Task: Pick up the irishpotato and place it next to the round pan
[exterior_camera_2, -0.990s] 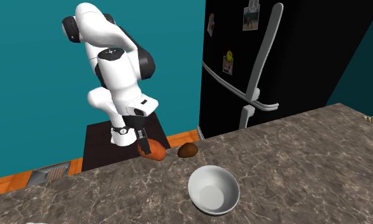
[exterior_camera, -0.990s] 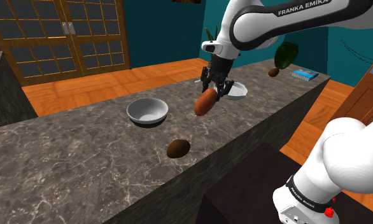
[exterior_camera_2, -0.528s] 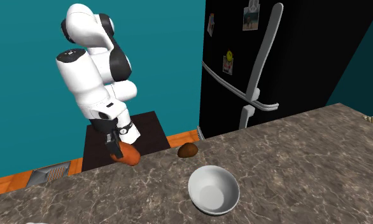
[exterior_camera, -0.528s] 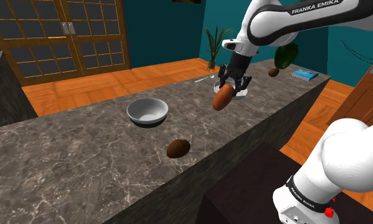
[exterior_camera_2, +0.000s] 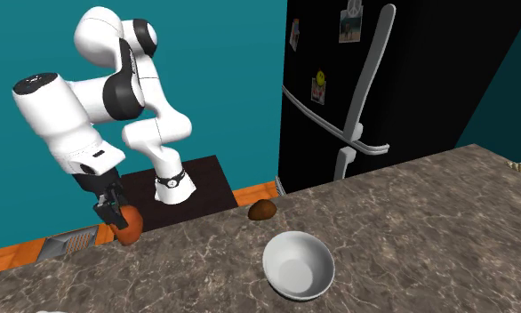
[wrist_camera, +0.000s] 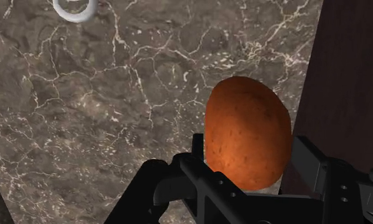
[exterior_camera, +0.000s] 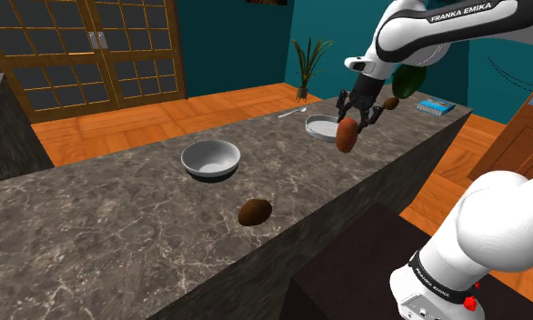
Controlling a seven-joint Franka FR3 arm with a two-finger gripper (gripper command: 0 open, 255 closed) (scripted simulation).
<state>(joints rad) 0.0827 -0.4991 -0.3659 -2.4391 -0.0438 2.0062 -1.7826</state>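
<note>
A reddish-brown oval potato (exterior_camera: 347, 135) hangs in the air with my gripper (exterior_camera: 352, 122) shut on it. It sits just to the shoulder view's right of the round pan (exterior_camera: 321, 125), a shallow pale dish on the marble counter (exterior_camera: 119, 209). In the second exterior view the gripper (exterior_camera_2: 115, 216) holds the potato (exterior_camera_2: 129, 226) over the counter's far edge. From the wrist, the potato (wrist_camera: 247, 133) is clasped between the black fingers (wrist_camera: 311, 164) of the gripper (wrist_camera: 252, 167), above the counter's edge.
A white bowl (exterior_camera: 210, 158) stands mid-counter, and a darker brown lump (exterior_camera: 255, 212) lies near the front edge. Past the pan are a small brown thing (exterior_camera: 391, 104), a blue item (exterior_camera: 435, 106) and a utensil (exterior_camera: 292, 113). A black fridge (exterior_camera_2: 374, 89) stands behind the counter.
The arm has swung toward the shoulder view's right with the potato, from near the bowl, past the pan, to the pan's right side. The grip has stayed shut.
</note>
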